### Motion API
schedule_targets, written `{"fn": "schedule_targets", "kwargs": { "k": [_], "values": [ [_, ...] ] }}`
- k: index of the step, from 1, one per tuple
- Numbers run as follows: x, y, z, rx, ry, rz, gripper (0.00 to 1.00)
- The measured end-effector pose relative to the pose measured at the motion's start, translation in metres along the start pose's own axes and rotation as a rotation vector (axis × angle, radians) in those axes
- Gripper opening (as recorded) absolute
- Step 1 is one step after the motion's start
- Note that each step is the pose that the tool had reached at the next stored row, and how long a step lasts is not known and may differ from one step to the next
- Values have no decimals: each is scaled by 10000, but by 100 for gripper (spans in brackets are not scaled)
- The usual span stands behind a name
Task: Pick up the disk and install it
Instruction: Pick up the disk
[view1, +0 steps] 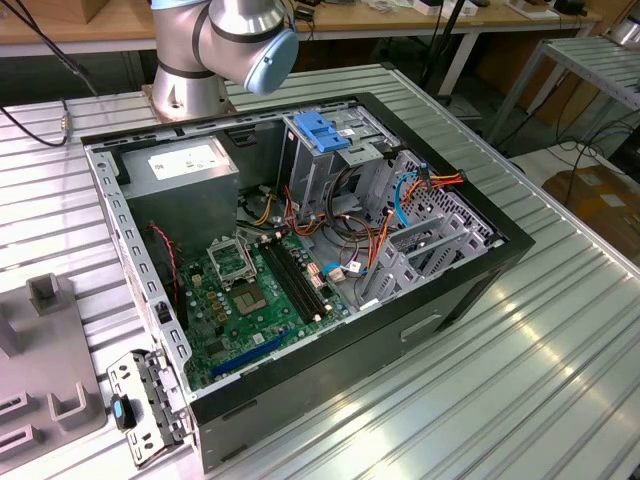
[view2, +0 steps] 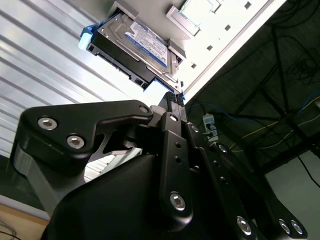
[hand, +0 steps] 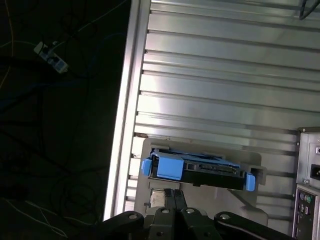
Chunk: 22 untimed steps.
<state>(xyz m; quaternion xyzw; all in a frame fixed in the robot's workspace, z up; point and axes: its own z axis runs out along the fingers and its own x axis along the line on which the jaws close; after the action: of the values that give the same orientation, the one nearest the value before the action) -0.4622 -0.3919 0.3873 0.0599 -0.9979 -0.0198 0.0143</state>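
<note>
Well above one disk (hand: 210, 172) on grey holder (hand: 150, 150): one claw (hand: 174, 196), closed, gripping nothing.

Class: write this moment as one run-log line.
stage: pick-up | disk: on grey holder, ungrasped | pincer: shut, well above disk, not gripping | install: not done

Open case (view1: 330, 375): drive cage (view1: 310, 180) and cables (view1: 375, 245) crowd its 1 o'clock corner (exterior view); desk (view1: 520, 380) bare at 4 o'clock; disk (hand: 215, 176) lies uncovered.
</note>
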Motion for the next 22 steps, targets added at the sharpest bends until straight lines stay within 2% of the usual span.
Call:
{"fn": "schedule_targets", "kwargs": {
  "k": [22],
  "values": [
    [0,0,0,16,25,-605,11]
  ]
}}
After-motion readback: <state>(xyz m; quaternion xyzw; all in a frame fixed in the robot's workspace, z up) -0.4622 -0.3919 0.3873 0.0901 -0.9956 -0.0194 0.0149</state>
